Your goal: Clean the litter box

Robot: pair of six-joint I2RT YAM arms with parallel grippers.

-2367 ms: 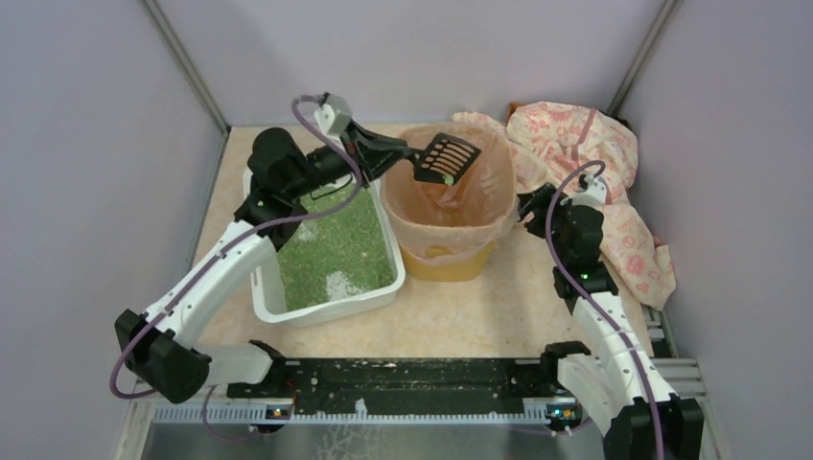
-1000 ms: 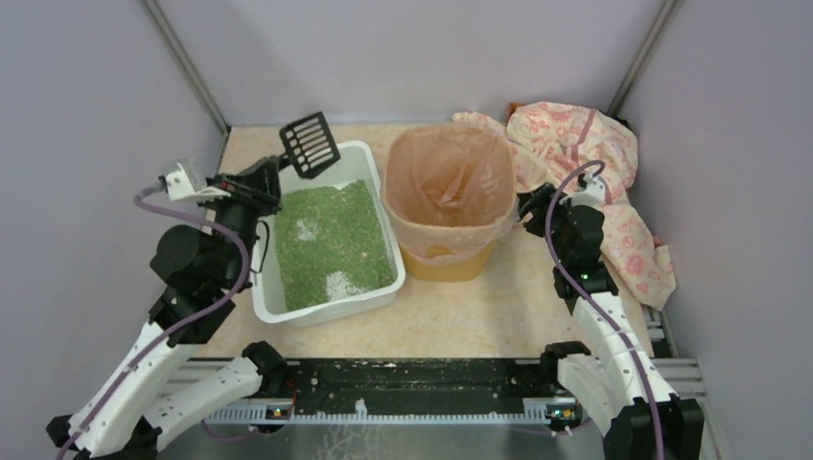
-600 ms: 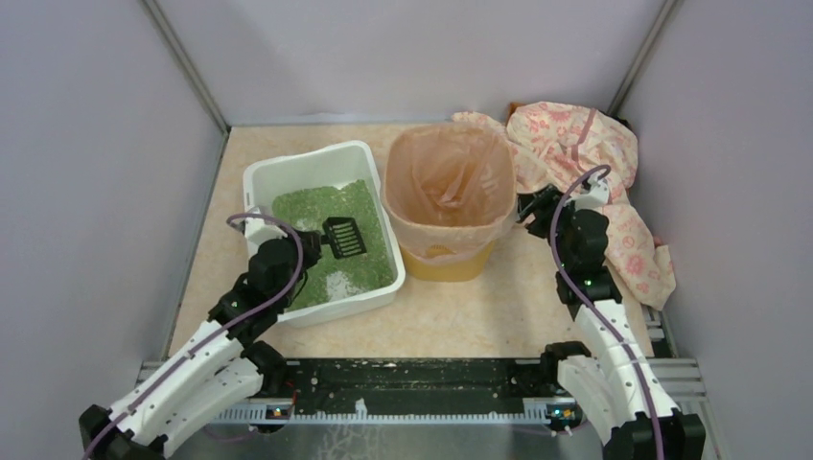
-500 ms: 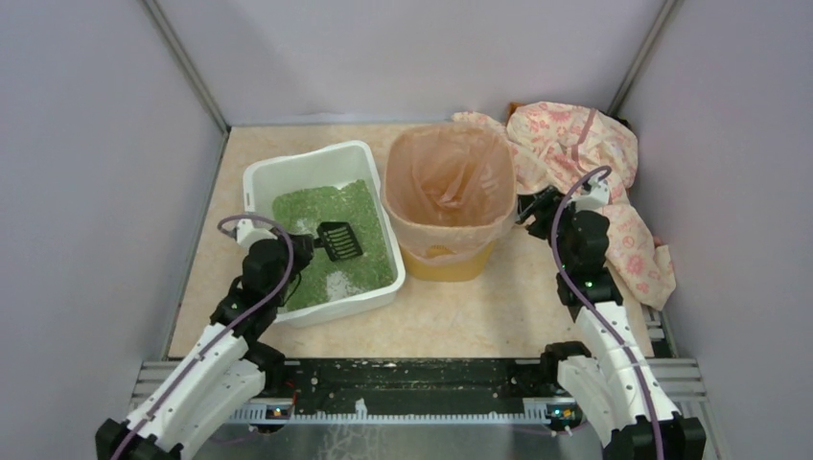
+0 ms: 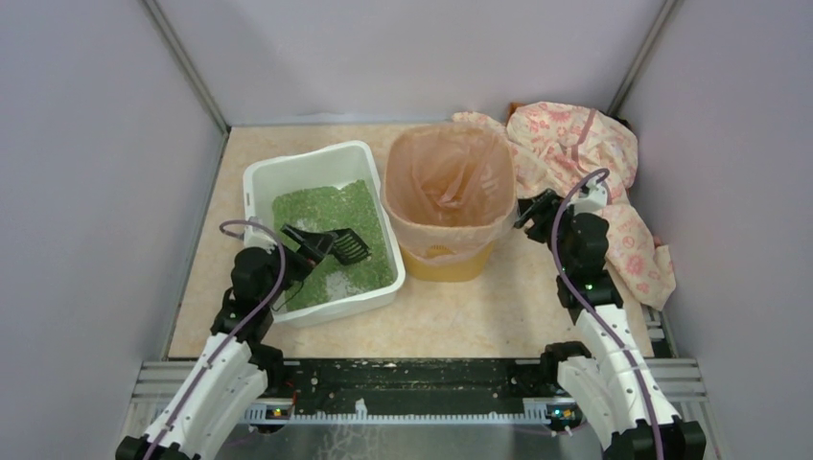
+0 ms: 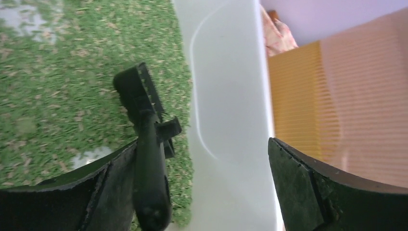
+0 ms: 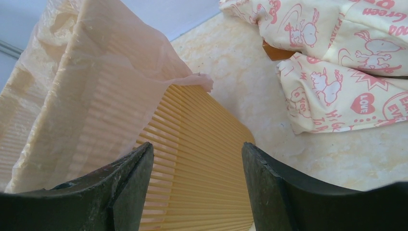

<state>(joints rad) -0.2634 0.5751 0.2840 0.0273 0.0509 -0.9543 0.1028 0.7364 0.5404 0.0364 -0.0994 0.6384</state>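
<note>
The white litter box (image 5: pixel 251 182) holds green litter (image 5: pixel 326 206), with bare white patches near its front. A black slotted scoop (image 5: pixel 347 247) lies on the litter by the box's right wall. My left gripper (image 5: pixel 299 243) is over the box's near part and open. In the left wrist view the scoop (image 6: pixel 144 125) leans along the inner face of the left finger, and the jaws (image 6: pixel 202 147) stand wide apart without closing on it. The box wall (image 6: pixel 226 96) fills the gap. My right gripper (image 5: pixel 530 209) is open beside the bin, holding nothing.
An orange ribbed bin (image 5: pixel 449 259) lined with a thin bag (image 5: pixel 446 177) stands right of the box and fills the left and middle of the right wrist view (image 7: pixel 202 159). A printed cloth (image 5: pixel 585 144) is heaped at the back right (image 7: pixel 346 57). Grey walls close in both sides.
The left arm swung the scoop from above the bin back over the litter box, lowered it onto the litter and opened its jaws. The right arm has hardly moved.
</note>
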